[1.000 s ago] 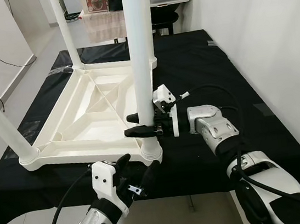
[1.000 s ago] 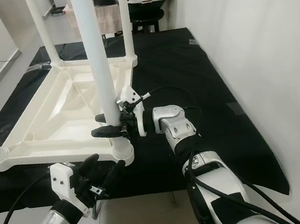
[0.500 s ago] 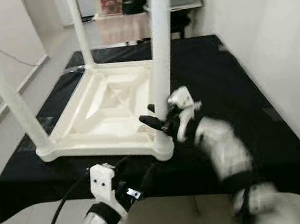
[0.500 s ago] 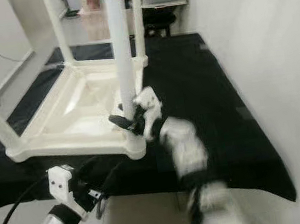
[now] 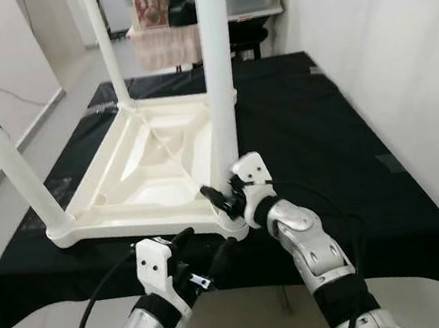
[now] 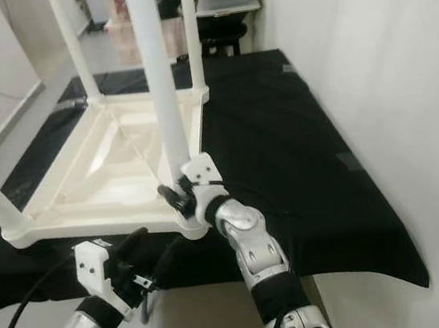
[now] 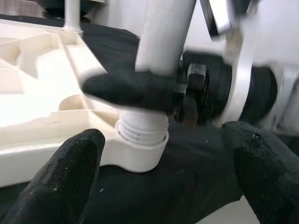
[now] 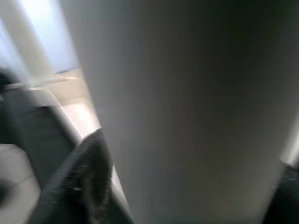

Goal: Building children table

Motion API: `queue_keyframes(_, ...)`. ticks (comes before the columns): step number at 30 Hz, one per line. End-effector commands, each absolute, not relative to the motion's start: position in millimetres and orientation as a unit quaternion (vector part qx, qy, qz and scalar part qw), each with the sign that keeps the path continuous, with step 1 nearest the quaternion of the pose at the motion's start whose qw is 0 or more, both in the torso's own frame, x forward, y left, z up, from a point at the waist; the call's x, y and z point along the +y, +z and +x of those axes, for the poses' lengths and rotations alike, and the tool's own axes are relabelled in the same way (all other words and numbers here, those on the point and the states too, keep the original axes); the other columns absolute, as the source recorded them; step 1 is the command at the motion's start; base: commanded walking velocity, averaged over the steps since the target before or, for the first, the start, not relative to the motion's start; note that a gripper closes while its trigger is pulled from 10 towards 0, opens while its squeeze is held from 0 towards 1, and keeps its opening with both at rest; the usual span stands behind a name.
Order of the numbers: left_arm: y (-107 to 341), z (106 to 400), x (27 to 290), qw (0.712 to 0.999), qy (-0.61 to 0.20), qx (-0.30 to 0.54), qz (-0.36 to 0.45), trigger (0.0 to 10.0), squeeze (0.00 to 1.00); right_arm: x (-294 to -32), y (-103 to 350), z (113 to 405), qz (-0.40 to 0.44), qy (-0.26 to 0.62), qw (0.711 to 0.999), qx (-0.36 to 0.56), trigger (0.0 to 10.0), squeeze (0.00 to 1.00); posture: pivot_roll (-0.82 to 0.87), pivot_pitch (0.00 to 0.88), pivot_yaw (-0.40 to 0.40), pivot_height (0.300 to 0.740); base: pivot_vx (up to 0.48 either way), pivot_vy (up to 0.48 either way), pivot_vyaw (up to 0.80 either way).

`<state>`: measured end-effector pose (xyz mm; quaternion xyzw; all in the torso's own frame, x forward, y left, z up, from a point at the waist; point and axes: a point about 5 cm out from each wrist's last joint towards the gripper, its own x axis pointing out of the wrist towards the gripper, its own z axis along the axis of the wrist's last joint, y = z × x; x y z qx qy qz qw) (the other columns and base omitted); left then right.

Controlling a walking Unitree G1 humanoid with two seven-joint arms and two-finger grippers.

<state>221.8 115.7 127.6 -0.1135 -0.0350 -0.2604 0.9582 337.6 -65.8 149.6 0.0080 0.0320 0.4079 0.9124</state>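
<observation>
Hovering nearest the camera, just off the front edge of the black cloth (image 5: 336,124), the left gripper (image 5: 202,247) has its two fingers spread apart and holds nothing. Just beyond it and a little to the right stands the near leg (image 5: 217,75) of the upturned white table (image 5: 125,184), which lies top-down on the cloth with its legs pointing up.

The right gripper (image 5: 218,200) reaches in from the right and clasps this leg low down, just above the socket (image 5: 229,221) at the table's front right corner. The leg's long axis is upright, so any turning to seat it would go about that vertical line, and the right arm is the one already on it. The left gripper is near but apart, and looks free to steady the frame.

From the left wrist view, threads show at the foot of the leg, just above the socket's rim, so the leg seems not fully screwed home; the head views do not resolve this. From the right wrist view comes a blurred close look at the leg's white surface with one black finger (image 8: 88,177) against it.

Farther back, three more legs (image 5: 108,53) stand at the other corners.
</observation>
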Motion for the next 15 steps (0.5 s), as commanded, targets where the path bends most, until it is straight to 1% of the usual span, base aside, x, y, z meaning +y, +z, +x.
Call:
queue_keyframes(1, 125, 223, 116, 0.959, -0.258, -0.030, -0.115, 10.0, 0.00, -64, 171, 342, 0.018, 0.475, 0.880, 0.004, 10.0, 1.00, -0.03, 0.051, -0.007, 0.740, 0.000, 0.000, 0.00)
queue_keyframes(2, 125, 223, 116, 0.959, -0.258, -0.030, -0.115, 10.0, 0.00, -64, 171, 342, 0.018, 0.475, 0.880, 0.004, 10.0, 1.00, -0.03, 0.051, -0.007, 0.740, 0.000, 0.000, 0.00)
queue_keyframes(3, 125, 223, 116, 0.959, -0.258, -0.030, -0.115, 10.0, 0.00, -66, 173, 344, 0.009, 0.492, 0.871, 0.003, 10.0, 1.00, -0.03, 0.051, -0.007, 0.740, 0.000, 0.000, 0.00)
queue_keyframes(4, 125, 223, 116, 0.959, -0.258, -0.030, -0.115, 10.0, 0.00, -66, 173, 344, 0.009, 0.492, 0.871, 0.003, 10.0, 1.00, -0.03, 0.051, -0.007, 0.740, 0.000, 0.000, 0.00)
queue_keyframes(5, 124, 223, 116, 0.959, -0.258, -0.030, -0.115, 10.0, 0.00, -68, 174, 347, 0.000, 0.514, 0.858, 0.008, 10.0, 0.31, -0.03, 0.047, -0.007, 0.740, 0.000, 0.000, 0.00)
queue_keyframes(6, 124, 223, 116, 0.959, -0.258, -0.030, -0.115, 10.0, 0.00, -68, 174, 347, 0.000, 0.514, 0.858, 0.008, 10.0, 0.31, -0.03, 0.047, -0.007, 0.740, 0.000, 0.000, 0.00)
queue_keyframes(7, 124, 224, 116, 0.959, -0.259, -0.029, -0.115, 10.0, 0.00, -71, 175, 350, -0.014, 0.538, 0.843, 0.011, 10.0, 0.00, -0.02, 0.040, -0.008, 0.740, 0.000, 0.000, 0.00)
queue_keyframes(8, 123, 225, 115, 0.959, -0.258, -0.029, -0.114, 10.0, 0.00, -72, 176, 353, -0.021, 0.565, 0.825, 0.014, 10.0, 0.00, -0.01, 0.034, -0.010, 0.740, 0.000, 0.000, 0.00)
queue_keyframes(9, 123, 225, 115, 0.959, -0.258, -0.029, -0.114, 10.0, 0.00, -72, 176, 353, -0.021, 0.565, 0.825, 0.014, 10.0, 0.00, -0.01, 0.034, -0.010, 0.740, 0.000, 0.000, 0.00)
queue_keyframes(10, 123, 225, 115, 0.959, -0.258, -0.029, -0.114, 10.0, 0.00, -74, 177, 357, -0.020, 0.581, 0.814, 0.023, 10.0, 0.00, -0.01, 0.034, -0.012, 0.740, 0.000, 0.000, 0.00)
queue_keyframes(11, 123, 225, 115, 0.959, -0.258, -0.029, -0.114, 10.0, 0.00, -74, 177, 357, -0.020, 0.581, 0.814, 0.023, 10.0, 0.00, -0.01, 0.034, -0.012, 0.740, 0.000, 0.000, 0.00)
queue_keyframes(12, 123, 226, 115, 0.959, -0.257, -0.029, -0.114, 10.0, 0.00, -74, 179, 359, -0.016, 0.598, 0.800, 0.032, 10.0, 0.00, -0.01, 0.030, -0.012, 0.740, 0.000, 0.000, 0.00)
queue_keyframes(13, 123, 226, 115, 0.959, -0.257, -0.029, -0.114, 10.0, 0.00, -74, 179, 359, -0.016, 0.598, 0.800, 0.032, 10.0, 0.00, -0.01, 0.030, -0.012, 0.740, 0.000, 0.000, 0.00)
queue_keyframes(14, 123, 226, 115, 0.959, -0.257, -0.029, -0.114, 10.0, 0.00, -74, 180, 361, -0.011, 0.608, 0.793, 0.039, 10.0, 0.00, -0.01, 0.030, -0.012, 0.740, 0.000, 0.000, 0.00)
queue_keyframes(15, 122, 226, 116, 0.959, -0.257, -0.029, -0.113, 10.0, 0.00, -74, 180, 362, -0.009, 0.612, 0.790, 0.044, 5.8, 0.00, -0.01, 0.029, -0.013, 0.740, 0.000, 0.000, 0.00)
